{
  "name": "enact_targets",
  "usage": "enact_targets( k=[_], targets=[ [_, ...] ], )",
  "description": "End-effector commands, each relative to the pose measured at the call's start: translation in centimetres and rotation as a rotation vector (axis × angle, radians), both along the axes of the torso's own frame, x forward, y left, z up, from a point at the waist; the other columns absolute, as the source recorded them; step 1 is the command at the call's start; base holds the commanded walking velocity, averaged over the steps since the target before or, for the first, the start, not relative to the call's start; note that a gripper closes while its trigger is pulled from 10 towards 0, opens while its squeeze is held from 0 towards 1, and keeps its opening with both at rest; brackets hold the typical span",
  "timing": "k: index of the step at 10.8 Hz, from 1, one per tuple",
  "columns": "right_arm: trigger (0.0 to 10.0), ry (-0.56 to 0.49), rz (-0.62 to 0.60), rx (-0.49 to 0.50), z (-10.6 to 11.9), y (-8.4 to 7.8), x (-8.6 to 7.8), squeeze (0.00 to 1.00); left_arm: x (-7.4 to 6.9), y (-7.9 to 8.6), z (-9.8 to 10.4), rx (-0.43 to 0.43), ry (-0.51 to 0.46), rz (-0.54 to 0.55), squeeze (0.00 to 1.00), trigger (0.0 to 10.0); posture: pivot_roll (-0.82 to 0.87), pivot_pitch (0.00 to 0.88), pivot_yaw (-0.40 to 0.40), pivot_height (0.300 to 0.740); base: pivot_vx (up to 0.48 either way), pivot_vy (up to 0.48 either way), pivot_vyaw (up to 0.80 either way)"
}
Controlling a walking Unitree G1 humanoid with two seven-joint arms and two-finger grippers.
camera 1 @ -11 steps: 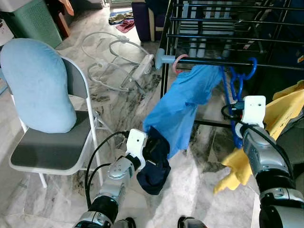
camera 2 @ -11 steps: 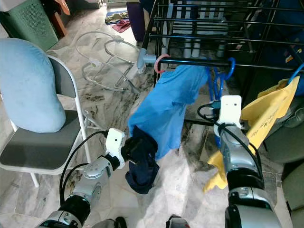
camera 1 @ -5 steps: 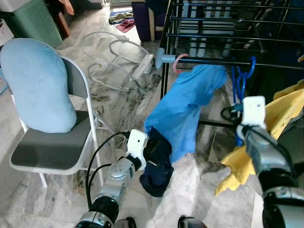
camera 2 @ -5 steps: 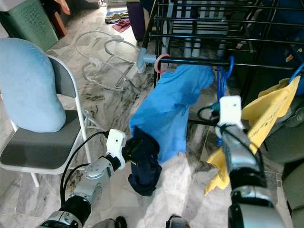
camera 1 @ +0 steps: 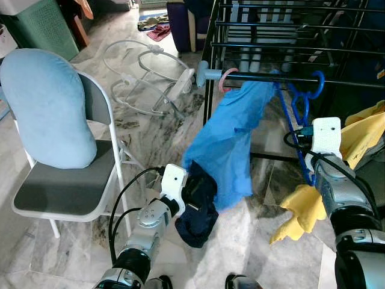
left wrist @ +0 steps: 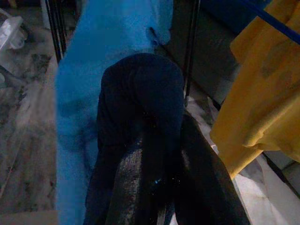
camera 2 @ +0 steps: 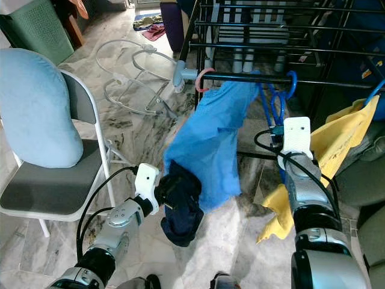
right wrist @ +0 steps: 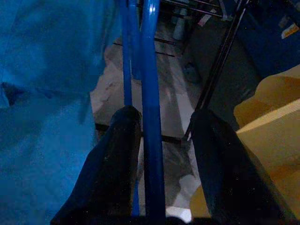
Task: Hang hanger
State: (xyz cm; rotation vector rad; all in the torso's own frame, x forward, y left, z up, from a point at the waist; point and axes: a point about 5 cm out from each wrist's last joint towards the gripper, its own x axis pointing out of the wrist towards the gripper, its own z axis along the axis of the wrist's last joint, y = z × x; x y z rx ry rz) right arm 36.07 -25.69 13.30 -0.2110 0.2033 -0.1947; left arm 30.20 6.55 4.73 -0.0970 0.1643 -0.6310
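Two black fingers of the right gripper [right wrist: 157, 187] stand apart, released, with a bar of the blue hanger [right wrist: 151, 93] running between them, touching neither that I can see. At the right of the head view that hanger [camera 1: 304, 102] is thin bright-blue plastic, its hook over the black rail [camera 1: 337, 81] of the drying rack [camera 1: 212, 72] in the upper right. The left gripper [left wrist: 161, 178], low in the middle, is clenched on a dark navy garment [camera 1: 197, 205]. One bright blue cloth [camera 1: 231, 141] hangs from the rail down to it. One yellow cloth [camera 1: 361, 144] is at the right edge, one folding chair [camera 1: 66, 192] with one pale blue cushion [camera 1: 45, 108] at the left.
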Motion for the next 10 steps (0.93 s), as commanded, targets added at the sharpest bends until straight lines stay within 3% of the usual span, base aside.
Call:
enact_targets(
  k=[1, 2, 3, 5, 6, 7, 8, 9, 10],
  targets=[
    [10.0, -0.002, -0.011, -0.003, 0.2, -0.4, 0.1, 0.20, 0.1, 0.0, 0.1, 0.014, -0.003, -0.017, 0.00, 10.0, -0.19, 0.150, 0.095, 0.740, 0.000, 0.000, 0.00],
    [10.0, -0.009, -0.004, 0.003, 0.3, -0.4, 0.1, 0.26, 0.1, 0.0, 0.1, 0.016, -0.001, -0.019, 0.00, 10.0, -0.19, 0.150, 0.099, 0.740, 0.000, 0.000, 0.00],
    [10.0, -0.012, -0.005, 0.000, 0.5, -0.4, 0.3, 1.00, 0.1, 0.0, 0.1, 0.018, -0.002, -0.022, 0.00, 10.0, -0.19, 0.151, 0.100, 0.740, 0.000, 0.000, 0.00],
    [10.0, -0.017, 0.010, -0.010, 1.1, -0.3, 0.8, 1.00, 0.2, 0.0, 0.1, 0.020, -0.002, -0.023, 0.00, 10.0, -0.19, 0.151, 0.100, 0.740, 0.000, 0.000, 0.00],
    [10.0, -0.013, 0.014, -0.013, 1.3, -0.3, 1.0, 0.23, 0.1, 0.1, 0.1, 0.021, 0.000, -0.021, 0.00, 10.0, -0.18, 0.151, 0.098, 0.740, 0.000, 0.000, 0.00],
    [10.0, -0.009, 0.016, -0.014, 1.4, -0.4, 1.1, 0.00, 0.1, 0.1, 0.1, 0.021, 0.000, -0.020, 0.00, 10.0, -0.18, 0.151, 0.096, 0.740, 0.000, 0.000, 0.00],
    [10.0, -0.003, 0.019, -0.013, 1.4, -0.3, 1.3, 0.00, 0.1, 0.1, 0.0, 0.021, 0.001, -0.018, 0.00, 10.0, -0.18, 0.151, 0.096, 0.740, 0.000, 0.000, 0.00],
    [1.6, 0.002, 0.022, -0.011, 1.3, -0.1, 1.4, 0.00, 0.1, 0.0, 0.0, 0.020, 0.002, -0.019, 0.00, 10.0, -0.18, 0.151, 0.094, 0.740, 0.000, 0.000, 0.00],
    [0.0, 0.006, 0.027, 0.002, 1.1, 0.0, 1.4, 0.00, 0.0, 0.0, 0.0, 0.021, 0.002, -0.021, 0.00, 10.0, -0.18, 0.151, 0.093, 0.740, 0.000, 0.000, 0.00]
  ],
)
